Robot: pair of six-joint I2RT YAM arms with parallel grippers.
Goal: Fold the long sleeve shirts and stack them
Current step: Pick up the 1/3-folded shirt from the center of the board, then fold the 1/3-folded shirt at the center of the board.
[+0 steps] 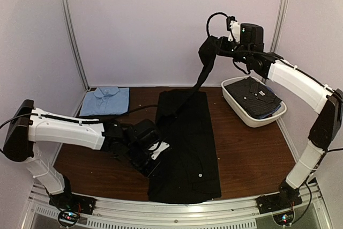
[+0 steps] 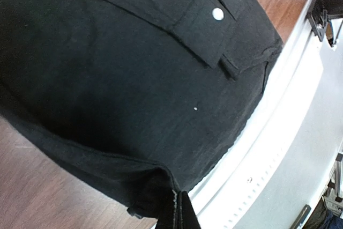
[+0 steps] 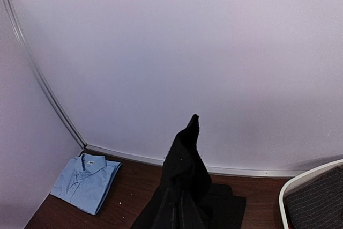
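Light-blue cloth comes first: the blue shirt [image 1: 107,101], folded, lies on the table [image 1: 246,154] just beyond the far left corner of the black shirt [image 1: 187,148]. Next, the left gripper [image 1: 155,159] sits low at the black shirt's left edge, toward its near end, jaws closed on a pinch of the cloth. The left wrist view shows dark fabric bunched at the fingers [image 2: 179,213].

The black shirt lies flat in the middle, its long axis running from the near rail to the far wall. From its far end a sleeve [image 1: 201,79] runs up to the right gripper [image 1: 214,45], which hangs high above the black shirt's far right corner, clamped on the sleeve's end. Right of the black shirt stands the tub [image 1: 256,120], with dotted shirts [image 1: 257,96] inside.

The fold likely turns on that sleeve. It slants up and rightward off the body, so the right arm, the one holding it, would have to carry it down and leftward onto the black shirt while the left arm pins the edge.
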